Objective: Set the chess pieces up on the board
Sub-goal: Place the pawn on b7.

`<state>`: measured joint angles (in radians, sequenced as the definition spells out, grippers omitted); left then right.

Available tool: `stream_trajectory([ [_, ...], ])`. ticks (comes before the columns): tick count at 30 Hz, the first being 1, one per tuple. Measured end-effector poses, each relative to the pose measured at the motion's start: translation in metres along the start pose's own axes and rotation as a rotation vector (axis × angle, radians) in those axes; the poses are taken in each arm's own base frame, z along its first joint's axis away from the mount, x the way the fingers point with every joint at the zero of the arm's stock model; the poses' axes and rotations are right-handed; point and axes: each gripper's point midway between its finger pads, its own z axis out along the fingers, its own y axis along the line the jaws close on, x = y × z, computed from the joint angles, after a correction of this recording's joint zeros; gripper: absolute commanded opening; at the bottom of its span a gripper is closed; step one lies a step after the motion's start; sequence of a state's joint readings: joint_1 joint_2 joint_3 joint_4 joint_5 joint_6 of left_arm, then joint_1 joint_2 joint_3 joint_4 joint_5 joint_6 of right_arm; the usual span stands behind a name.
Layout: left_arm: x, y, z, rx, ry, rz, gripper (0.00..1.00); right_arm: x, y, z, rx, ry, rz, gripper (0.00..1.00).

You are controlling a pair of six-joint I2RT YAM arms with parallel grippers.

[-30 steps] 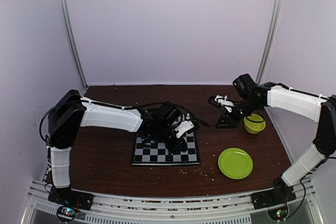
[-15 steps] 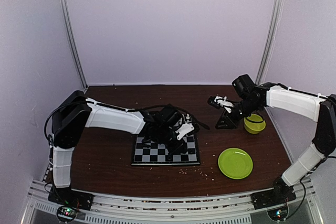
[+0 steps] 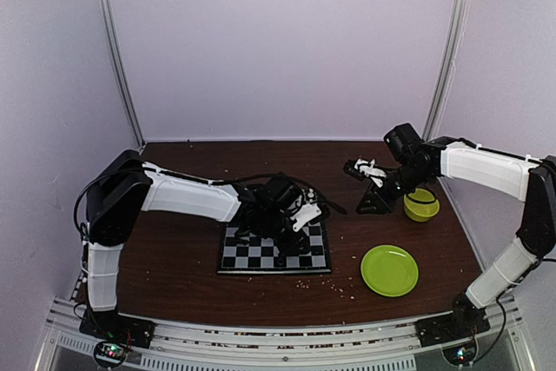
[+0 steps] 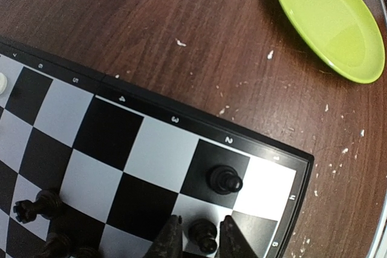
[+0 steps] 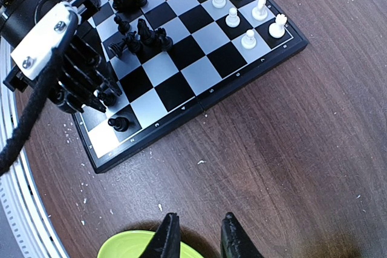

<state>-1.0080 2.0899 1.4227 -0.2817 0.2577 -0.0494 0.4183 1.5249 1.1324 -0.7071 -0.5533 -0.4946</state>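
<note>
The board [image 3: 261, 254] lies at the table's centre. My left gripper [image 3: 300, 230] hangs low over its near right corner. In the left wrist view the gripper [image 4: 201, 220] is open, with a black pawn [image 4: 203, 235] standing on a pale square between its fingers [image 4: 171, 240] and a small gap on each side. Another black pawn [image 4: 225, 179] stands one square away. The right wrist view shows white pieces [image 5: 233, 17] along the board's [image 5: 199, 102] far edge and black pieces [image 5: 142, 34] bunched near the left gripper [image 5: 81, 80]. My right gripper [image 5: 196, 219] is open and empty.
A round green plate [image 3: 389, 269] lies right of the board, also in the left wrist view [image 4: 329, 19]. A green bowl [image 3: 421, 205] sits beside my right gripper [image 3: 373, 204], its rim right of the fingers [image 5: 130, 247]. Pale crumbs [image 4: 180, 43] dot the brown table.
The left gripper's jaws have parted and let go of the black pawn, which now stands on its square. The left arm shifted slightly. The right arm has not moved.
</note>
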Motion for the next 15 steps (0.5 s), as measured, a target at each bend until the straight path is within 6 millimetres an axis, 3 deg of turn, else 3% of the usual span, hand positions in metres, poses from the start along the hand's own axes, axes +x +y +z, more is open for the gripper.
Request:
stream_trajectory([
  [8,-0.005,-0.001,-0.006,-0.001,-0.013,0.002,0.34,0.0,0.0,0.0,0.0,0.001,0.0,0.24],
  [12,-0.026,-0.002,-0.03,-0.01,-0.072,0.013,0.37,0.0,0.0,0.0,0.0,0.001,0.0,0.24],
  [15,-0.049,0.002,-0.059,-0.033,-0.144,0.015,0.37,0.0,0.0,0.0,-0.001,0.001,0.001,0.24],
])
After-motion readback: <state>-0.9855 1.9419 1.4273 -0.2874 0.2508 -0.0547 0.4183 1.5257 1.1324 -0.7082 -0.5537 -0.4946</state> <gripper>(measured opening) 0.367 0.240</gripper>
